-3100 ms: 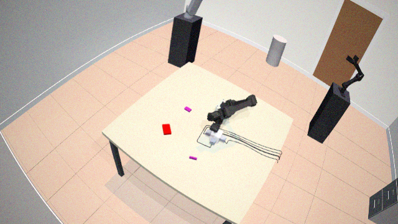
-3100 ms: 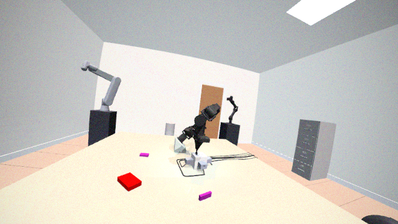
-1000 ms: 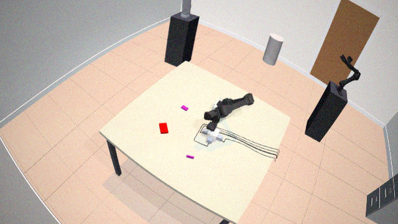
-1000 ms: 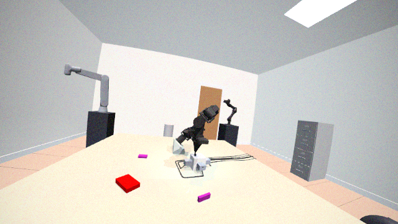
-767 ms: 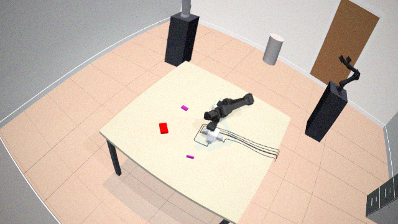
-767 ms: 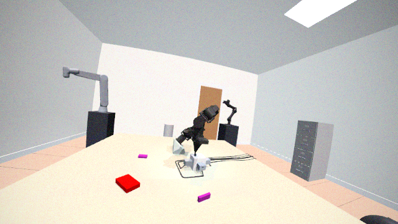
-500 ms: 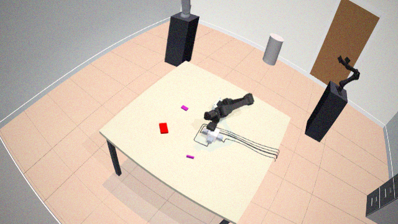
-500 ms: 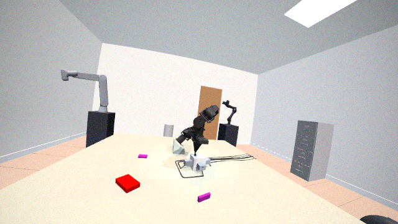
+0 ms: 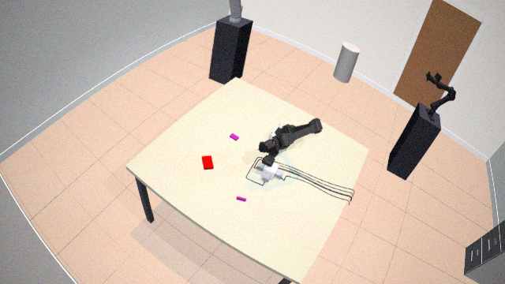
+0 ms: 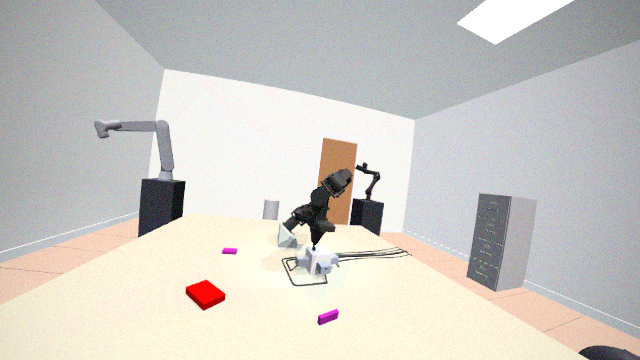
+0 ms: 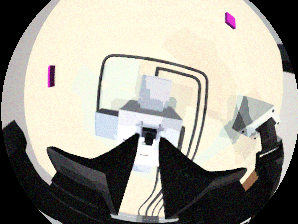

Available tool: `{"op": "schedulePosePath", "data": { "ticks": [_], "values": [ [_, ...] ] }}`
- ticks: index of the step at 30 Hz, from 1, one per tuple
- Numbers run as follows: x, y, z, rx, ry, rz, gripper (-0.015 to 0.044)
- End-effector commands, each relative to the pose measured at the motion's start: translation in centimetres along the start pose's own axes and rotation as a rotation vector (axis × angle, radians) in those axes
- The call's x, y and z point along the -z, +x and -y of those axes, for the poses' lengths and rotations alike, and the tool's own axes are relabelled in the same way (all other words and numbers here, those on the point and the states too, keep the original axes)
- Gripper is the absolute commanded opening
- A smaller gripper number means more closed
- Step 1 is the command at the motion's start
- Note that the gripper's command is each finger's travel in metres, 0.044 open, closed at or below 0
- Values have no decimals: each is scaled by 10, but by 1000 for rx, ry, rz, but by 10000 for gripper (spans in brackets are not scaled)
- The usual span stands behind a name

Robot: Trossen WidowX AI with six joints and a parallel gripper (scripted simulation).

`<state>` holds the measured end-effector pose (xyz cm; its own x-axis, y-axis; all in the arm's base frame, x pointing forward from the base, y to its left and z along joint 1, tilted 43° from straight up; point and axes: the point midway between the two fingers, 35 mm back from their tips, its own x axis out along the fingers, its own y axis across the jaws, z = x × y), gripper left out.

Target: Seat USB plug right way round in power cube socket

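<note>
A small purple block (image 10: 328,316) lies nearest, by the front edge of the table (image 10: 125,320). A flat red block (image 10: 205,294) lies a little further in.

The white power cube (image 10: 316,261) sits near the middle of the table, a bit toward the edge that the black cables (image 9: 316,181) run over. The USB plug (image 11: 148,133) stands in the socket on top of the cube. It looks small, with a dark tip.

The gripper (image 11: 149,139) points down right over it. Its fingers are a little apart, one on each side of the plug, and they are not squeezing it.

The plug is too small to tell which way round it sits or how deep it is.

Further back lies another purple block (image 10: 229,250).
</note>
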<state>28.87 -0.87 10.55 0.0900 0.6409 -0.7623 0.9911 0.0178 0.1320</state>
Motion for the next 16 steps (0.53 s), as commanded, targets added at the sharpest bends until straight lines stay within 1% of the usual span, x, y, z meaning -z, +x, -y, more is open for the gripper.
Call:
{"op": "schedulePosePath", "data": {
  "ticks": [1, 16],
  "values": [
    [0, 0, 0, -1, 1, 0, 95],
    [-1, -11, 0, 0, 0, 0, 95]
  ]
}}
